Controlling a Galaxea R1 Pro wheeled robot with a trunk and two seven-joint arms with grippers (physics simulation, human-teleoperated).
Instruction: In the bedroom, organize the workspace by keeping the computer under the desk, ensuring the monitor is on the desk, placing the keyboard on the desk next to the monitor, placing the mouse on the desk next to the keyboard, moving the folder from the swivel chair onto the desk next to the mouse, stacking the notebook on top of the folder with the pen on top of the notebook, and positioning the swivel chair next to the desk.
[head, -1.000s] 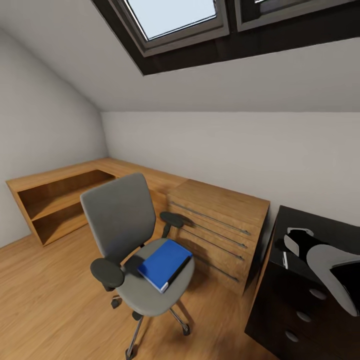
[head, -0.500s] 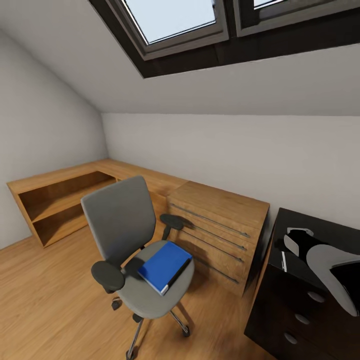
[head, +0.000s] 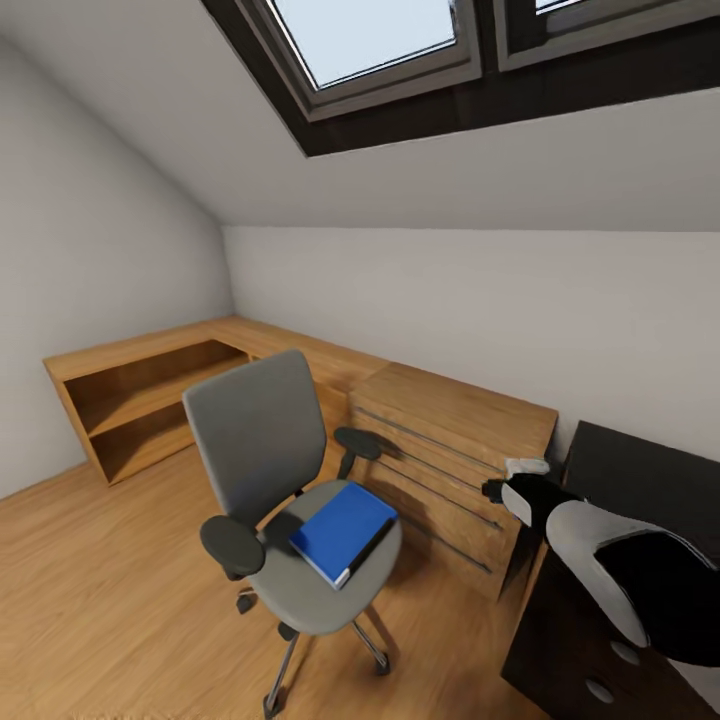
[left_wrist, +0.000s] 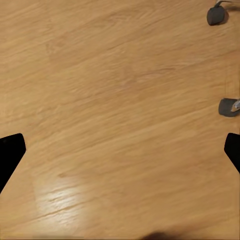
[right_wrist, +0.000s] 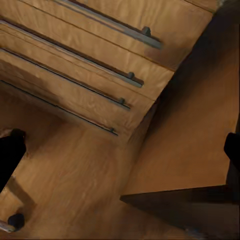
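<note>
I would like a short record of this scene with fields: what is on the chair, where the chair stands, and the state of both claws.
folder: bright blue folder lies flat on the seat of the swivel chair
chair position: on the wooden floor, in front of the wooden drawer unit, apart from the desk
desk: black, at the right edge of the head view
left claw: left claw open, empty, over bare floor near two chair castors
right claw: right claw open, empty, above the floor beside the drawer unit

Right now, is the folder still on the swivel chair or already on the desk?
On the swivel chair: the closed blue folder lies flat on its grey seat.
</note>
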